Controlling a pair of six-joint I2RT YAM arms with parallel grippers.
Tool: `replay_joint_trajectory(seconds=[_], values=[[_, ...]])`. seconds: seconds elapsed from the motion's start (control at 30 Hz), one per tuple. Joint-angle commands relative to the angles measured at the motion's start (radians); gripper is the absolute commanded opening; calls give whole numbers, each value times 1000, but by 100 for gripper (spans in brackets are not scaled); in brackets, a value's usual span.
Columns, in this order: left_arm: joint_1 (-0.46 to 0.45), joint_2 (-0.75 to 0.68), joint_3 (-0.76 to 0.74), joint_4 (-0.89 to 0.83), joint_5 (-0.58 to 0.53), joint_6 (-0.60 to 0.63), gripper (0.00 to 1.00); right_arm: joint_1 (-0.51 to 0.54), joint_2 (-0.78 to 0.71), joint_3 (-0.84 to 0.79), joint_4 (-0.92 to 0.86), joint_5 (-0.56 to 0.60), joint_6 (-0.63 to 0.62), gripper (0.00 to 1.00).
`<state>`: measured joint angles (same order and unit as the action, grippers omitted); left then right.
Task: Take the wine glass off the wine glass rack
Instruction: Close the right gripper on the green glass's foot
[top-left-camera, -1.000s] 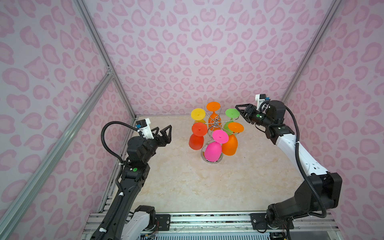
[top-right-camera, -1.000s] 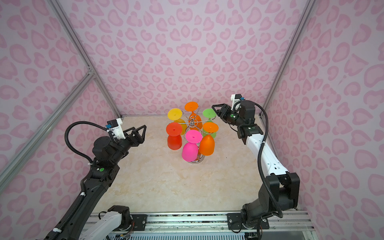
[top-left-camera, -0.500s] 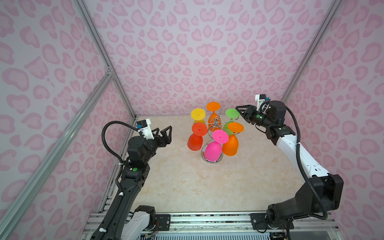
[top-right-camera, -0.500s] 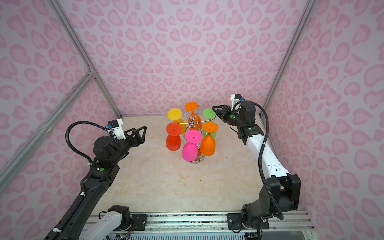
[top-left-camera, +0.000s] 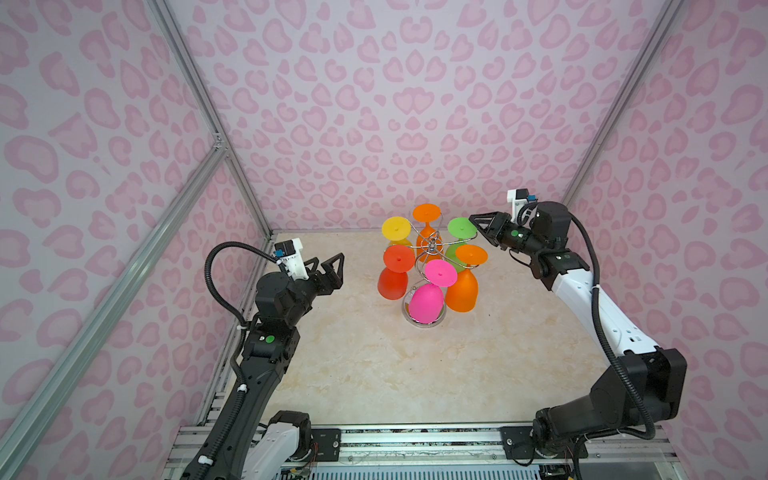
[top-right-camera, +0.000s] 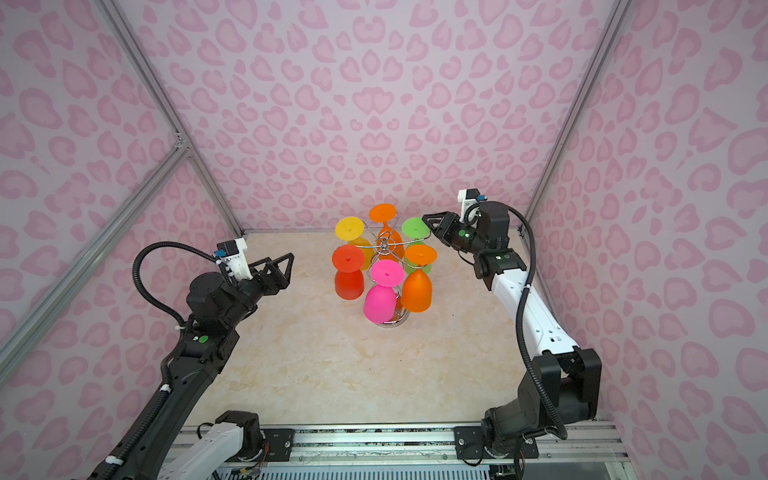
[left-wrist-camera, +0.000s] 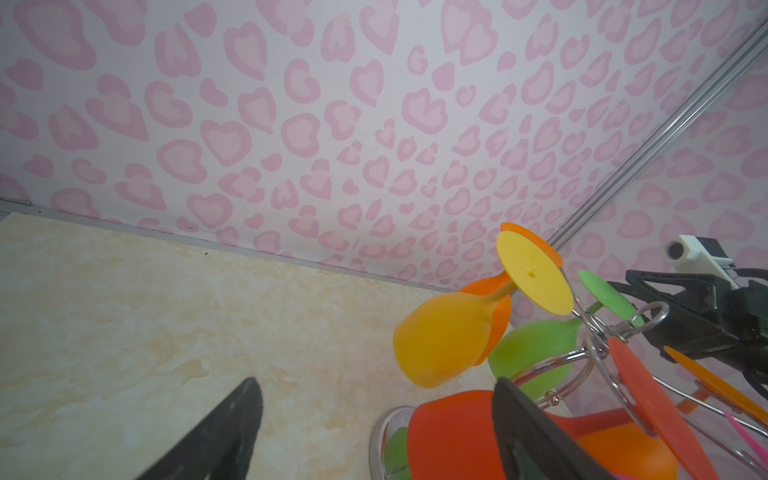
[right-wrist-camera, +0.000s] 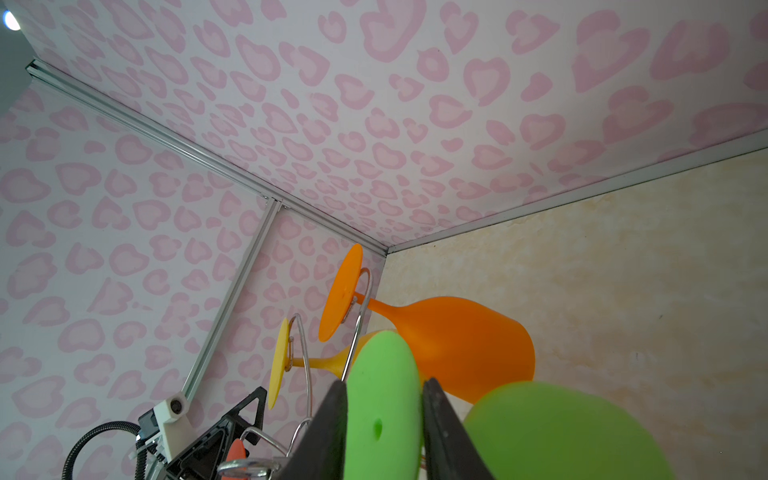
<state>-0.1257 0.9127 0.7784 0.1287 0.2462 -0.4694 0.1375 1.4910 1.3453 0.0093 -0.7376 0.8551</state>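
Note:
The chrome wine glass rack (top-left-camera: 432, 245) (top-right-camera: 384, 245) stands at the back of the floor with several coloured wine glasses hanging bowl-down from its arms. My right gripper (top-left-camera: 477, 224) (right-wrist-camera: 384, 381) reaches the rack's right side. Its fingers (right-wrist-camera: 332, 424) sit against both sides of the round foot of the green wine glass (top-left-camera: 461, 227) (right-wrist-camera: 384, 415), which still hangs on its wire arm. My left gripper (top-left-camera: 328, 259) (left-wrist-camera: 374, 382) hovers open and empty left of the rack, pointing at the red glass (top-left-camera: 392, 282) (left-wrist-camera: 453, 436).
Yellow (top-left-camera: 397, 228), orange (top-left-camera: 427, 212), pink (top-left-camera: 426, 303) and a second orange glass (top-left-camera: 461, 293) crowd the rack around the green one. The rack's mirrored base (top-left-camera: 440, 322) rests on the marble floor (top-left-camera: 374, 374). Pink patterned walls close in at the back and both sides.
The right gripper's jaws have narrowed around the green glass's foot. The left arm and the rack have stayed put.

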Motion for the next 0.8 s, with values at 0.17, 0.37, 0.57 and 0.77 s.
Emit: replay_joint_trajectory(seconds=[0.17, 0.37, 0.57, 0.77], values=[[0, 0, 8, 6, 1, 5, 88, 11, 21, 33, -57, -20, -39, 28], [1, 0, 7, 2, -3, 9, 88, 20, 31, 55, -105, -20, -72, 24], [0, 3, 5, 0, -7, 11, 88, 26, 48, 78, -157, -14, -100, 15], [0, 5, 4, -4, -8, 11, 88, 25, 51, 80, -148, -12, -83, 4]])
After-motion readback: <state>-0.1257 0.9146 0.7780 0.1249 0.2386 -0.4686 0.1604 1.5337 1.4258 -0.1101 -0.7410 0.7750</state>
